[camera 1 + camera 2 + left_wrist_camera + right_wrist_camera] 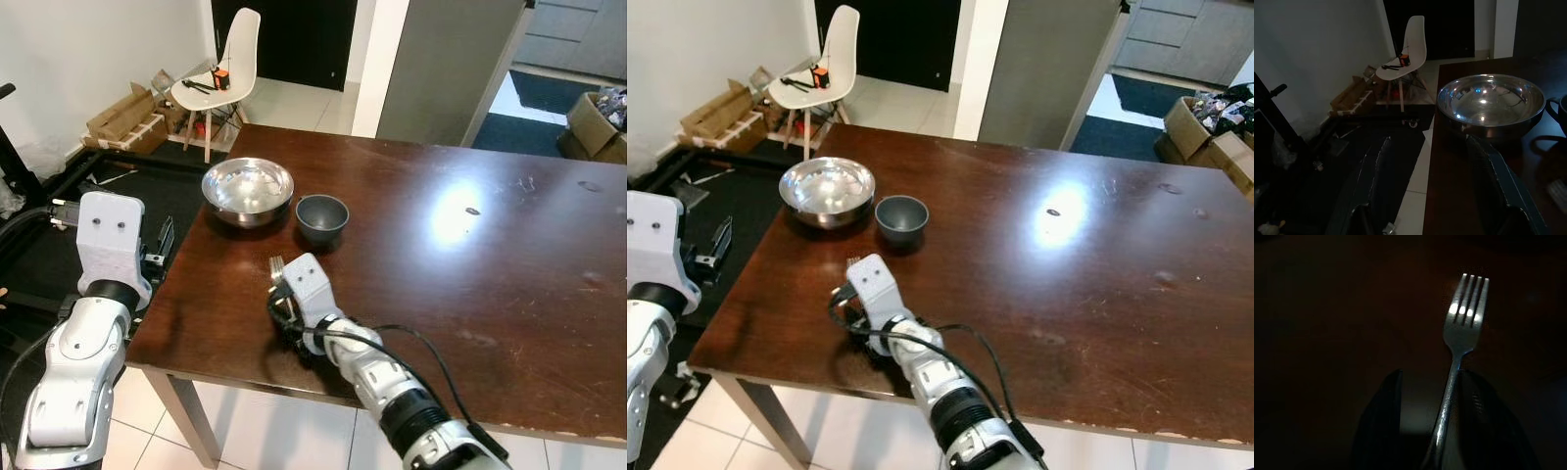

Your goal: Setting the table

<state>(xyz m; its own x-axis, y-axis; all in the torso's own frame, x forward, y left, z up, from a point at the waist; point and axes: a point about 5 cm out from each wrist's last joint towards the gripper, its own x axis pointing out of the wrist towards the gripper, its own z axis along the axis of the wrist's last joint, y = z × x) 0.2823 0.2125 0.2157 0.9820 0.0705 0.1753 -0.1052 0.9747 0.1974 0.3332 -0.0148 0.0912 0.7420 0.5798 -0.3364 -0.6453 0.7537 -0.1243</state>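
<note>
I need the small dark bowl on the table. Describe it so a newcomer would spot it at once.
Start at the dark brown table and go to its left end, where a wide shiny steel bowl sits. The small dark bowl stands just to its right, beyond the right gripper open around the fork. It is matte grey and much smaller.

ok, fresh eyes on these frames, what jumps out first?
The right end effector is low over the near left part of the dark wooden table, with a fork between its fingers, tines pointing away. Just beyond it a shiny steel bowl and a small dark bowl sit side by side. The left end effector is off the table's left edge, open.
</note>
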